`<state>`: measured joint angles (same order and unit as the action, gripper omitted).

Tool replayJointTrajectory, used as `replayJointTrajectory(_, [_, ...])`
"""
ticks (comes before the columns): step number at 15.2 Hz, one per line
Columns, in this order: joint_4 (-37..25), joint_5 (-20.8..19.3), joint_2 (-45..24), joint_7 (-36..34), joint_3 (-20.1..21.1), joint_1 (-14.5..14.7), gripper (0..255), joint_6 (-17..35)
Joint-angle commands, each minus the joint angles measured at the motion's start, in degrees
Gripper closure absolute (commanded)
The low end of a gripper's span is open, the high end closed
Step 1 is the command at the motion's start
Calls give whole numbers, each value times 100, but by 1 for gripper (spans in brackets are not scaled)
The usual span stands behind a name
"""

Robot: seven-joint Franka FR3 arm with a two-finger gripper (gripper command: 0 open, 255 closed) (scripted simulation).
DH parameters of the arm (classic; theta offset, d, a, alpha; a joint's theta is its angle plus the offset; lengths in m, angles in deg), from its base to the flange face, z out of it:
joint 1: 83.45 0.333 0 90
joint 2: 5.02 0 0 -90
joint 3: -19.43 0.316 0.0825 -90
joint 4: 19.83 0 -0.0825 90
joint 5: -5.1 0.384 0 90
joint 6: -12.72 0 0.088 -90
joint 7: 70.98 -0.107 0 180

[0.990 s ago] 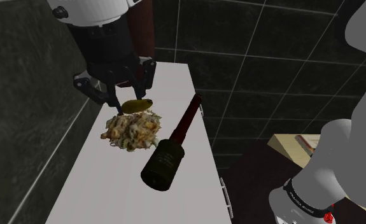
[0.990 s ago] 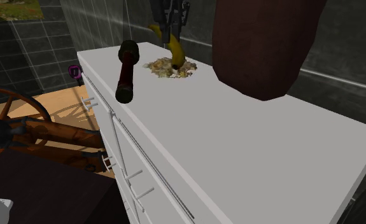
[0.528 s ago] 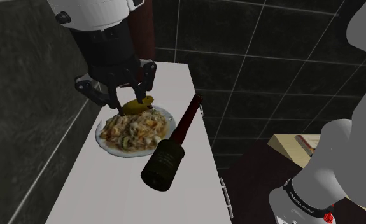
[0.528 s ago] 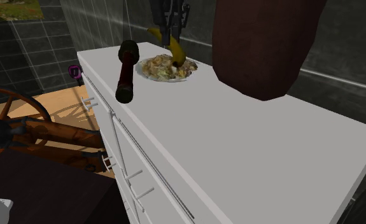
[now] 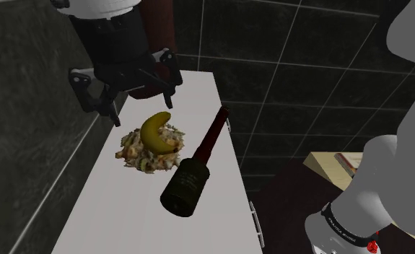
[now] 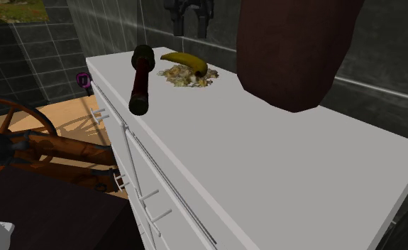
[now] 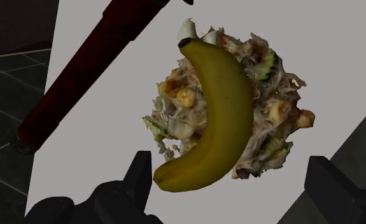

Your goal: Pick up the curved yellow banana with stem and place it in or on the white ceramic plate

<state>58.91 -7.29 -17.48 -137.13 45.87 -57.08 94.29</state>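
A curved yellow banana point(image 5: 155, 133) point(image 6: 186, 62) point(image 7: 219, 114) lies flat on a heap of pale mixed food point(image 5: 137, 153) point(image 6: 181, 77) point(image 7: 277, 114) on the white counter. No white plate rim shows around the heap. My black gripper point(image 5: 144, 108) point(image 6: 191, 18) point(image 7: 235, 181) hangs open just above the banana. Its fingers point(image 7: 140, 172) stand wide apart on either side and do not touch the fruit.
A dark green stick grenade with a dark red handle point(image 5: 195, 169) point(image 6: 141, 78) point(image 7: 79, 76) lies on its side close beside the food. A large maroon object point(image 6: 294, 50) stands on the counter point(image 6: 280, 163) by the dark tiled wall. Drawer fronts and a wooden chair point(image 6: 25, 149) lie beyond the counter's front edge.
The gripper has opened and risen. The banana, held upright over the food before, now lies flat on the heap. A white plate rim seen half a second ago has vanished.
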Motion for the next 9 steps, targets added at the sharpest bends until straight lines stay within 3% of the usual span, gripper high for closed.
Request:
replayJointTrajectory(1, [-606, -89, -191, -22, 28, 112, 0, -444])
replayJointTrajectory(2, [-920, -147, -309, -34, 39, 179, 0, -653])
replayJointTrajectory(9, [-920, -146, -309, -34, 36, 182, 0, -653])
